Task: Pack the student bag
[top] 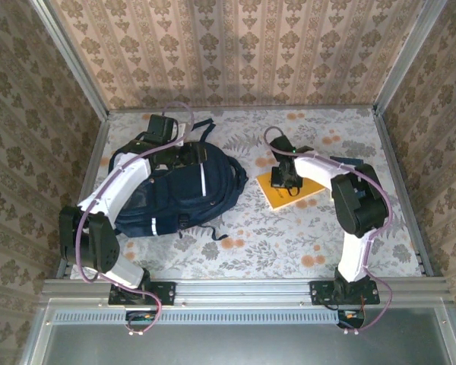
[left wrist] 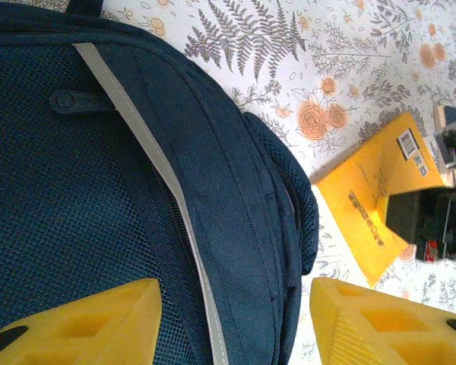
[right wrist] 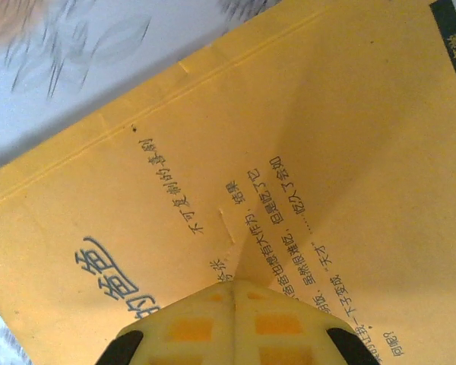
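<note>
**Bag on the left, book under the R gripper**

The student bag (top: 178,190) lies flat on the left half of the bench (top: 289,247), front panel up, top end toward the right. Your left gripper (left wrist: 235,323) hangs over its upper right edge, spread, w/ one finger over the mesh panel and the other out past the seam. It's astride the fabric, not clamping it. Prob. there to catch that edge and pull the opening wide.

The right gripper (right wrist: 234,293) is pressed together, tips down on the yellow book (right wrist: 327,152), which sits on the bench just right of the bag. A crease runs up to the tips, so the cover may be nipped, but you can't tell for sure. The book lies near the bag, a short carry once the bag is opened.
</note>
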Controlling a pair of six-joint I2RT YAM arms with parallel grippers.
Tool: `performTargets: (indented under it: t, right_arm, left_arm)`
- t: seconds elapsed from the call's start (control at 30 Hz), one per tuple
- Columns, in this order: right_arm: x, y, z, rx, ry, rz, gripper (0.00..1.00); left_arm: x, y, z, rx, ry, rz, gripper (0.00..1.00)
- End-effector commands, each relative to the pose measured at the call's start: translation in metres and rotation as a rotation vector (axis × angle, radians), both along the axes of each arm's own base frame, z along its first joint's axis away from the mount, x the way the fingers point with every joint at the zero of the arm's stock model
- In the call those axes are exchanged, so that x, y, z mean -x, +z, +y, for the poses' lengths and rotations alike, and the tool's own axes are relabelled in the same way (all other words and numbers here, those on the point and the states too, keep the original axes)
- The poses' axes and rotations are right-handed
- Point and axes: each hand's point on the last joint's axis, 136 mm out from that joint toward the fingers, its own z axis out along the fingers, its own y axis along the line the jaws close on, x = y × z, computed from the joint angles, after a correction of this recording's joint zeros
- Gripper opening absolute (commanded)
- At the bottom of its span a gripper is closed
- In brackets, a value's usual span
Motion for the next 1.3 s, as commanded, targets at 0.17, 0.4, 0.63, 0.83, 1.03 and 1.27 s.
performTargets:
  t: [0.17, 0.4, 0.63, 0.83, 1.03, 1.27]
  right_arm:
    - [0.12, -0.026, 0.019, -0.058, 0.148, 0.198, 0.0]
    - [0.148, 0.009, 0.011, -0.142, 0.152, 0.115, 0.16]
    - [0.133, 0.05, -0.024, -0.252, -0.161, -0.12, 0.43]
    - [0.138, 0.035, -0.06, -0.424, -0.453, -0.178, 0.48]
    - [0.141, 0.014, -0.068, -0.455, -0.526, -0.127, 0.51]
    - [0.13, -0.002, -0.061, -0.573, -0.579, -0.102, 0.52]
  left_arm:
    - [0.012, 0.013, -0.014, -0.074, -0.08, -0.072, 0.55]
    - [0.033, 0.017, -0.064, -0.024, -0.229, -0.042, 0.56]
    - [0.083, -0.008, -0.158, 0.045, -0.429, 0.096, 0.57]
    - [0.112, -0.064, -0.208, -0.001, -0.53, 0.223, 0.58]
    - [0.106, -0.096, -0.213, -0.055, -0.52, 0.253, 0.59]
    - [0.112, -0.127, -0.223, -0.048, -0.538, 0.332, 0.58]
